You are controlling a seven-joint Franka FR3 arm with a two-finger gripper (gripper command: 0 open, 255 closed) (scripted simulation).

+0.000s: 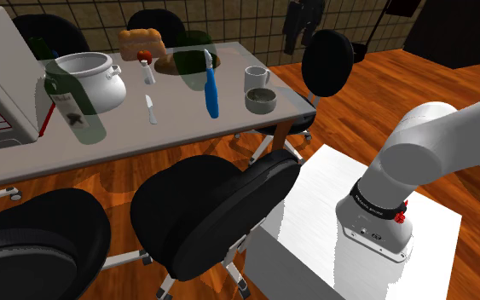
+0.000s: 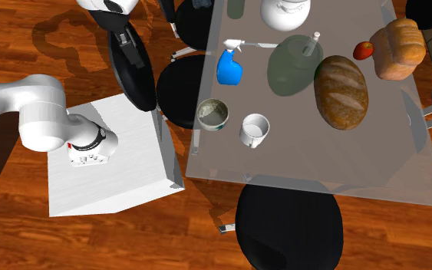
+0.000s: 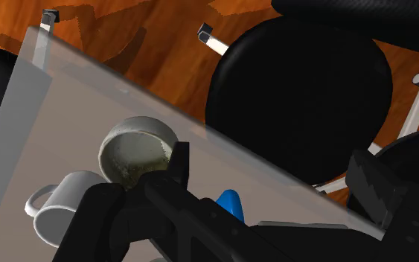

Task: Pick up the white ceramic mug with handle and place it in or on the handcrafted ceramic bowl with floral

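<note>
The white mug (image 1: 256, 78) stands upright on the grey glass table (image 1: 187, 136) near its corner, handle out to one side. Just in front of it sits the small greyish bowl (image 1: 260, 100), empty. In the second exterior view the mug (image 2: 255, 130) and the bowl (image 2: 213, 114) stand side by side, close but apart, at the table edge nearest the stand. My gripper (image 3: 274, 179) hangs high above that edge, open, with nothing between its fingers. Past the fingers lie the bowl (image 3: 137, 152) and the mug (image 3: 62, 208).
A blue spray bottle (image 2: 229, 67) lies behind the bowl. Further along the table are a green bottle (image 1: 72, 102), a white pot (image 1: 89, 81), bread loaves (image 2: 341, 90) and a red apple (image 2: 364, 51). Black office chairs (image 1: 221, 209) stand between the stand (image 1: 383, 256) and the table.
</note>
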